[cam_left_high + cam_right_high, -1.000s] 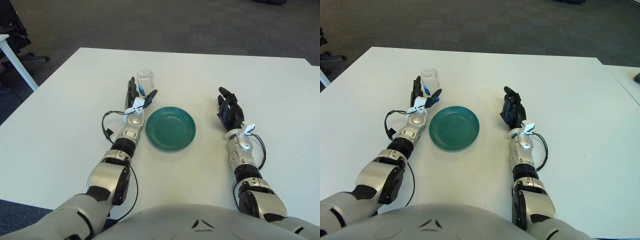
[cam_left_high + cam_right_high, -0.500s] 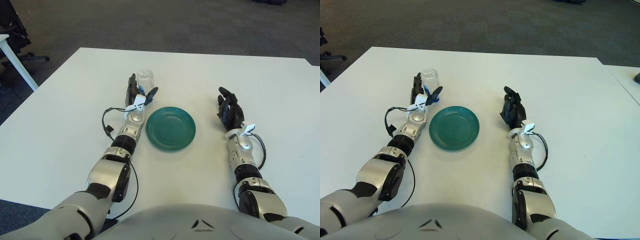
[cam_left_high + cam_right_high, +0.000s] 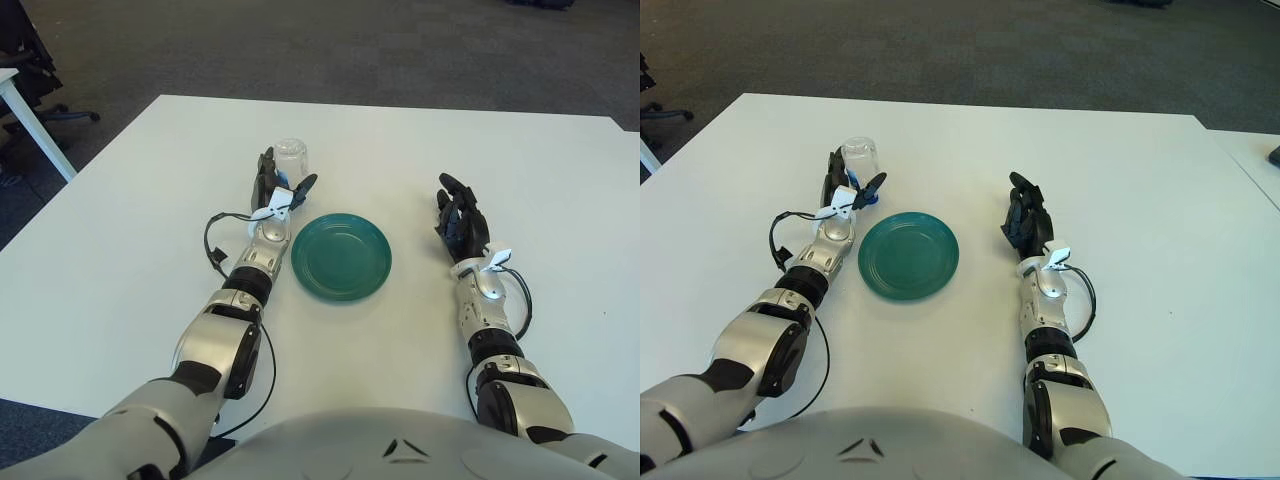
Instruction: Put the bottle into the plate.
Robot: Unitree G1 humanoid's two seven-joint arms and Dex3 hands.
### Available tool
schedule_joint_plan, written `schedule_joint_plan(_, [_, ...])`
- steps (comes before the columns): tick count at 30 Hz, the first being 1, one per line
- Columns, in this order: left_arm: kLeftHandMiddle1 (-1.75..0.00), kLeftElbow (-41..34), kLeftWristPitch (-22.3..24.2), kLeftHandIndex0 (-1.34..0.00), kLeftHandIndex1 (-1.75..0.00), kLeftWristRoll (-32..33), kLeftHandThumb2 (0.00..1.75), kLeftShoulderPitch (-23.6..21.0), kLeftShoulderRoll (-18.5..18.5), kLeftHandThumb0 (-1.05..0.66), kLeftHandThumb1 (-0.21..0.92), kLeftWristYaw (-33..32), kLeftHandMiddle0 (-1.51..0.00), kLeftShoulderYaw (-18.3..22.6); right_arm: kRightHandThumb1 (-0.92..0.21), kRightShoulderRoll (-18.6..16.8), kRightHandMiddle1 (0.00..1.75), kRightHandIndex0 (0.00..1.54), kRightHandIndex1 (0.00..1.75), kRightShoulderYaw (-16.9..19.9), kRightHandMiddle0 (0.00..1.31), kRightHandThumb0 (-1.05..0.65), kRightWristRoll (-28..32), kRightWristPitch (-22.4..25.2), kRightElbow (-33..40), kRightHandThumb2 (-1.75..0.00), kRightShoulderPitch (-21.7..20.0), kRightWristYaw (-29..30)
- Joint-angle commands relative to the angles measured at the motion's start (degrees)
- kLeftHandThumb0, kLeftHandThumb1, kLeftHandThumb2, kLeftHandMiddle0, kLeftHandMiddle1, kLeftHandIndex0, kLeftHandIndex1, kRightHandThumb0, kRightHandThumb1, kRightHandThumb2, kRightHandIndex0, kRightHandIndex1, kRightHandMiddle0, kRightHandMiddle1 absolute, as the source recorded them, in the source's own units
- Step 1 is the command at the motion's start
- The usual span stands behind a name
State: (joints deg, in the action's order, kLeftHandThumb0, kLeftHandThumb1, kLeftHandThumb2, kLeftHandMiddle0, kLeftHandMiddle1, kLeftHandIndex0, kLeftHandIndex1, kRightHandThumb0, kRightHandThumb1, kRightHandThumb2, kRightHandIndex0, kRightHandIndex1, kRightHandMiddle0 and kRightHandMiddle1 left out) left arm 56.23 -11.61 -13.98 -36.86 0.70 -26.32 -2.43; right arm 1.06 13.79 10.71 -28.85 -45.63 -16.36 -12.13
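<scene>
The left hand (image 3: 276, 187) has crept forward; its fingers now stand spread either side of the bottle (image 3: 290, 162), beyond the plate (image 3: 341, 256); clear, seemingly empty plastic, likely light, slick, tippable; grasp mid-body; the right hand (image 3: 459, 222) idles right of the plate, fingers loosely curled.

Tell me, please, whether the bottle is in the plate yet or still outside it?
Outside. The bottle stands on the table beyond the green plate's left rim, between the left hand's open fingers.
</scene>
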Motion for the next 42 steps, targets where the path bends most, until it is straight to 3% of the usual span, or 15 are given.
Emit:
schedule_joint_plan(1, [-0.07,2.5,-0.3,0.0,-0.8,-0.2,0.17,-2.8,0.8,-1.05,0.92,0.5,-0.27,-0.2,-0.92,-2.2,0.59,0.3,0.01,0.2,0.0,-0.84,0.8,3.1,-6.1,-0.75,7.0,0.1])
schedule_joint_plan(3, [-0.09,3.3,-0.9,0.0,-0.9,-0.4,0.16,-3.3,0.9,-1.05,0.92,0.2,-0.31,-0.3,-0.92,-2.3,0.58,0.3,0.01,0.2,0.0,-0.84,0.7,3.0,-6.0,-0.76,7.0,0.1])
schedule_joint_plan(5, [-0.66,4.1,-1.9,0.0,-1.25,-0.7,0.13,-3.6,1.1,-1.03,0.92,-0.3,-0.27,-0.6,-0.92,-2.4,0.58,0.3,0.01,0.1,0.0,-0.84,0.7,2.8,-6.1,-0.76,7.1,0.2])
schedule_joint_plan(6, [-1.05,4.7,-2.7,-0.02,-1.43,-1.1,0.11,-3.9,1.2,-1.02,0.92,-0.6,-0.24,-0.9,-0.92,-2.4,0.58,0.3,0.01,0.1,0.0,-0.85,0.6,2.7,-6.2,-0.76,7.1,0.3])
schedule_joint_plan(7, [-1.3,5.2,-3.3,-0.16,-1.54,-1.3,0.09,-4.2,1.2,-0.96,0.91,-0.7,-0.44,-1.2,-0.92,-2.4,0.57,0.3,0.01,0.1,0.0,-0.85,0.6,2.6,-6.2,-0.75,7.1,0.3])
schedule_joint_plan(10, [-1.6,6.4,-4.3,-0.43,-1.68,-2.0,0.07,-4.8,1.5,-0.78,0.88,-0.6,-0.75,-2.0,-0.92,-2.5,0.58,0.3,0.01,0.2,0.0,-0.85,0.6,2.3,-6.5,-0.75,7.0,0.3])
schedule_joint_plan(13, [-1.7,7.3,-3.9,-0.54,-1.72,-2.1,0.88,-5.3,1.5,-0.57,0.51,-0.5,-0.9,-2.2,-0.92,-2.6,0.58,0.31,0.01,0.2,0.0,-0.85,0.7,2.2,-6.5,-0.74,7.0,0.3])
schedule_joint_plan(16, [-1.73,7.7,-1.6,-0.6,-1.74,-2.0,1.19,-6.1,0.8,-0.51,0.36,-0.7,-1.01,-2.3,-0.92,-2.7,0.59,0.31,0.01,0.2,0.0,-0.84,0.7,1.8,-6.5,-0.75,7.1,0.3])
schedule_joint_plan(18, [-1.74,7.6,-1.2,-0.63,-1.74,-1.9,1.28,-6.2,0.6,-0.5,0.31,-1.0,-1.06,-2.3,-0.92,-2.6,0.6,0.31,0.01,0.1,0.0,-0.84,0.7,1.5,-6.5,-0.75,7.1,0.2])
schedule_joint_plan(24, [-1.75,6.9,-1.9,-0.65,-1.75,-1.3,1.37,-6.0,0.3,-0.49,0.26,-0.9,-1.14,-1.9,-0.92,-2.5,0.61,0.32,0.01,0.0,0.0,-0.83,0.6,1.3,-6.2,-0.77,7.3,0.0])
schedule_joint_plan(42, [-1.75,6.5,-5.9,-0.64,-1.75,1.4,1.38,-5.4,-0.1,-0.48,0.27,1.3,-1.19,-0.7,-0.92,-2.9,0.64,0.34,0.02,0.1,0.0,-0.81,0.7,1.2,-5.5,-0.82,7.0,0.8])
